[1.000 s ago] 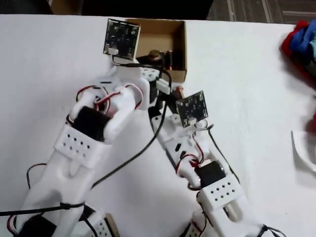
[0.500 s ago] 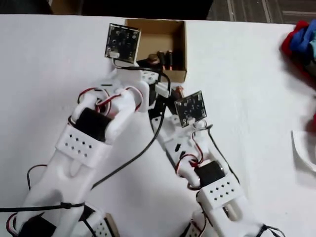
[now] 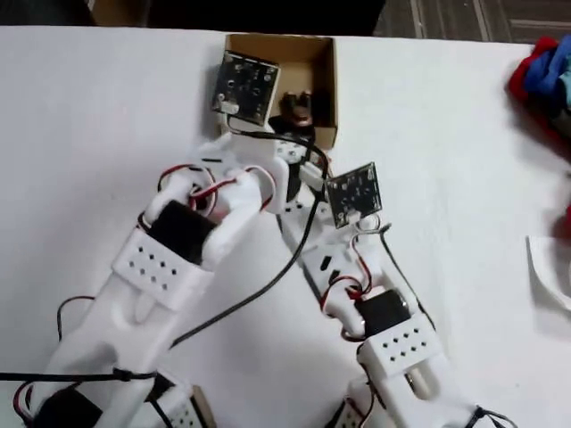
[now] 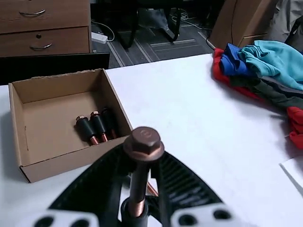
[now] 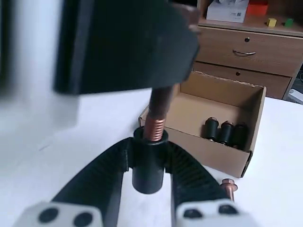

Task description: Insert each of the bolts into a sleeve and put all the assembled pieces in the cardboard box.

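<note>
Left gripper (image 4: pixel 142 163) is clamped on a bolt (image 4: pixel 143 142), its tip sitting in the sleeve (image 5: pixel 147 177). The right gripper (image 5: pixel 149 156) squeezes that sleeve, just beside the box (image 5: pixel 199 151). Three pieces (image 4: pixel 92 128) lie inside it. A loose bolt (image 5: pixel 228 184) rests on the table (image 3: pixel 446 134).

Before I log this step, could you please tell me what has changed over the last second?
The left arm swung right, toward the cardboard box, carrying its bolt over the sleeve held in the right arm's fingers; the bolt's thread now enters the sleeve. The right arm shifted only slightly. The box and the assembled pieces inside stayed put.
</note>
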Robot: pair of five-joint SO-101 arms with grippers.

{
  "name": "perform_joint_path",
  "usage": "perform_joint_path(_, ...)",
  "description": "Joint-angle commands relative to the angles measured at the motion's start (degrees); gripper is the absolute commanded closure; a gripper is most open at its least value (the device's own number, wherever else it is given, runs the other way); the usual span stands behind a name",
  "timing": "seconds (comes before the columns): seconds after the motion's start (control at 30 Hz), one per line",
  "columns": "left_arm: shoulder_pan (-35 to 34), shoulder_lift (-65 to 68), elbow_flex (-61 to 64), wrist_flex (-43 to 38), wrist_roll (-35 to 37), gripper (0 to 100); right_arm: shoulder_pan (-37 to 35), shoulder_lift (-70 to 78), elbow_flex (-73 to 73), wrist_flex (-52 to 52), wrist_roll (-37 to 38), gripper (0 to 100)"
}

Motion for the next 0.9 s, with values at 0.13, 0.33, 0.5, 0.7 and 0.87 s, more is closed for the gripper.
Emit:
perform_joint_path(0.13, -1.6, -0.2, 2.6, -1.0, 0.7, 97, 3.0, -1.9, -5.2, -2.2, -0.2, 97.8)
perform_joint_path(0.33, -1.5, -0.2, 6.1, -3.8, 0.3, 97, 4.4, -2.0, -6.1, -2.1, -0.2, 97.8)
perform_joint_path(0.5, -1.8, -0.4, 5.8, -3.8, 0.3, 90, 4.3, -2.0, -6.1, -1.8, -0.2, 97.8)
perform_joint_path(0.7, -1.8, -0.7, 3.9, -3.4, 0.2, 82, 4.2, -1.5, -6.0, -1.8, -0.2, 97.8)
perform_joint_path(0.87, -1.8, -0.7, 1.8, -3.3, -4.5, 83, 4.2, -1.5, -6.0, -1.8, -0.2, 97.8)
